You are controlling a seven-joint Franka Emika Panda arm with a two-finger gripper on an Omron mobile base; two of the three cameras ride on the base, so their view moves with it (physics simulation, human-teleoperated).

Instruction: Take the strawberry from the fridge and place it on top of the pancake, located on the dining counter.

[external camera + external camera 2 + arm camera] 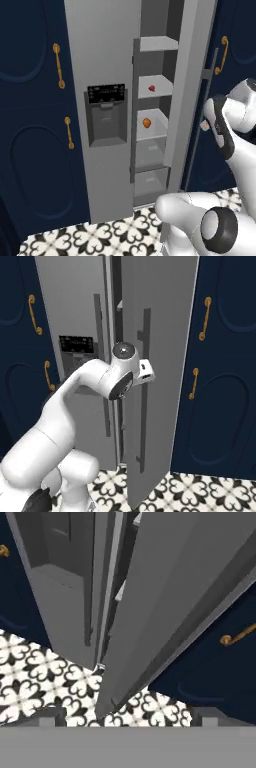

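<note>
The fridge [105, 50] stands between navy cabinets, its right door [160, 331] swung partly open. The strawberry [152, 88], tiny and red, lies on the second inner shelf from the top. One shelf lower sits an orange rounded fruit [146, 122]. My gripper [128, 719] is open, its two tips wide apart with nothing between them. It hangs just outside the open door [175, 587], near the door's long bar handle [145, 381] and well clear of the shelves. The pancake and the dining counter are out of view.
Navy cabinets with gold handles [59, 65] [204, 318] flank the fridge on both sides. A black dispenser panel [106, 114] sits in the left door. Patterned black-and-white floor tiles [35, 677] lie below. The open door stands between my hand and the shelves.
</note>
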